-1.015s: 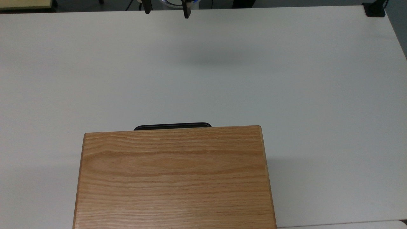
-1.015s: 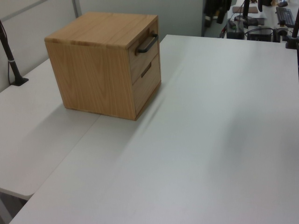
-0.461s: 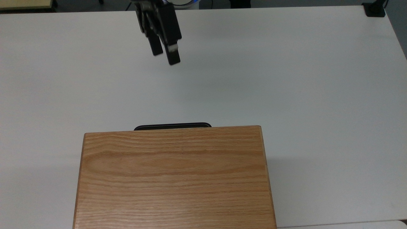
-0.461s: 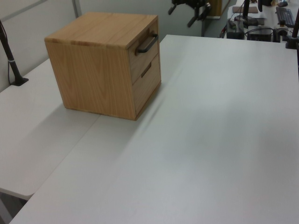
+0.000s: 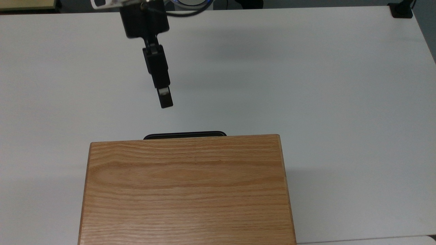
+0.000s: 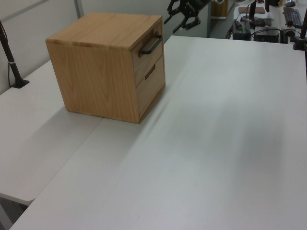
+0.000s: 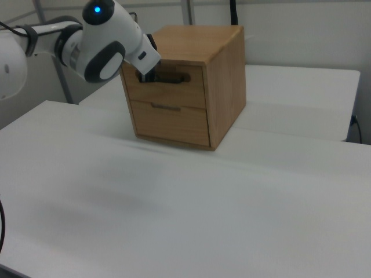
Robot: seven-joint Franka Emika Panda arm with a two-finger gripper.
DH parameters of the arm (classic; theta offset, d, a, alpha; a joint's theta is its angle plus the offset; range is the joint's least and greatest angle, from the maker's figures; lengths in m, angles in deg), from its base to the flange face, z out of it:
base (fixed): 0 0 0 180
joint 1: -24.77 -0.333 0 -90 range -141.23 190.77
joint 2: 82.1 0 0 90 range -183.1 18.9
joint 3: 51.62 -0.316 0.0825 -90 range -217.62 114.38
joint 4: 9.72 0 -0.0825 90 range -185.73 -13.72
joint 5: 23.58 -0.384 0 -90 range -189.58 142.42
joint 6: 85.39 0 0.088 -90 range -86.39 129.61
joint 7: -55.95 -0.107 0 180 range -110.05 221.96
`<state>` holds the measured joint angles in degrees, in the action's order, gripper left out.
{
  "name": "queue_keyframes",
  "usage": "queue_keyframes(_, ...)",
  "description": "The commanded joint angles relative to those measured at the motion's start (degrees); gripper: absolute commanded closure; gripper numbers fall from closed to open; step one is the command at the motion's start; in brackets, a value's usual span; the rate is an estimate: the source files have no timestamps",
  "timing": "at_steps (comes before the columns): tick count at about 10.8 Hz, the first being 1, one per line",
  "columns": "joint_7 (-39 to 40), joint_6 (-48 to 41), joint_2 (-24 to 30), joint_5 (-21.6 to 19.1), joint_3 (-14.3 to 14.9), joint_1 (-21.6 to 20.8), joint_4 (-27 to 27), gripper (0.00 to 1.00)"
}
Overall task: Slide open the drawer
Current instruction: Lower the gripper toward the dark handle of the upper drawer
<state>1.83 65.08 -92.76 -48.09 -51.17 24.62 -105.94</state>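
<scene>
Since the earlier frames the gripper (image 5: 166,101) has come much nearer the drawer (image 6: 147,53), whose black handle (image 5: 185,135) is just ahead. The handle's bar runs crosswise to the approach. In the left view the fingers (image 6: 169,20) are spread apart, holding nothing; the drawer sits shut, uppermost in the cabinet (image 5: 185,190).

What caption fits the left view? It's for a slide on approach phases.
Gripper, fingers spread, nears the handle of the closed top drawer in the cabinet.
</scene>
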Motion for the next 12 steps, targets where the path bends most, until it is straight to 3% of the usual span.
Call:
queue_keyframes(1,-1.1,4.3,-5.0,-1.3,0.2,-0.4,1.3,0.54)
queue_keyframes(5,-1.1,8.3,-9.7,-1.1,-0.6,-0.6,3.0,0.53)
queue_keyframes(8,-1.0,10.0,-10.3,-1.8,-0.7,-0.6,3.1,0.54)
queue_keyframes(10,-0.8,9.9,-10.2,-1.9,-0.9,-0.6,3.8,0.68)
queue_keyframes(12,-0.5,9.4,-8.4,-1.8,-0.9,-0.6,3.4,0.7)
